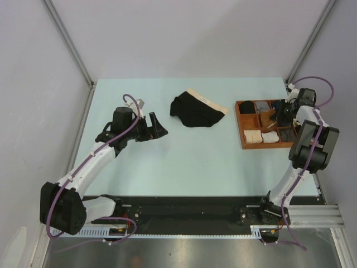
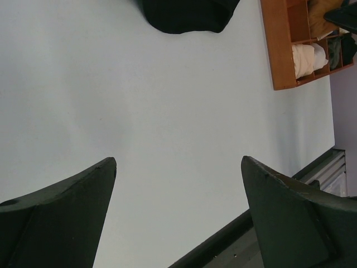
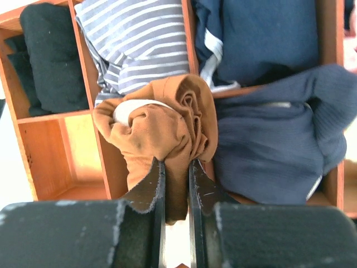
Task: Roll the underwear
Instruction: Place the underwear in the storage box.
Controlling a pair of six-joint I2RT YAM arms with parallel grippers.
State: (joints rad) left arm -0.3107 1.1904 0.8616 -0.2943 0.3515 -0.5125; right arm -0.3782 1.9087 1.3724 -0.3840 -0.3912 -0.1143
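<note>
The right pincer is nearly pressed together, pinching the bunched rust-brown fabric brief over the wooden compartment tray. The left pincer hangs spread wide and empty above the pale worktop, apart from the black beige-banded brief lying there.

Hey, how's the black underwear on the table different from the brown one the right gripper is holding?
The black underwear lies spread out on the table; the brown underwear is bunched into a roll. The black underwear has no gripper on it, while the brown underwear is pinched by the right gripper over the wooden tray. Both show a pale waistband.
</note>
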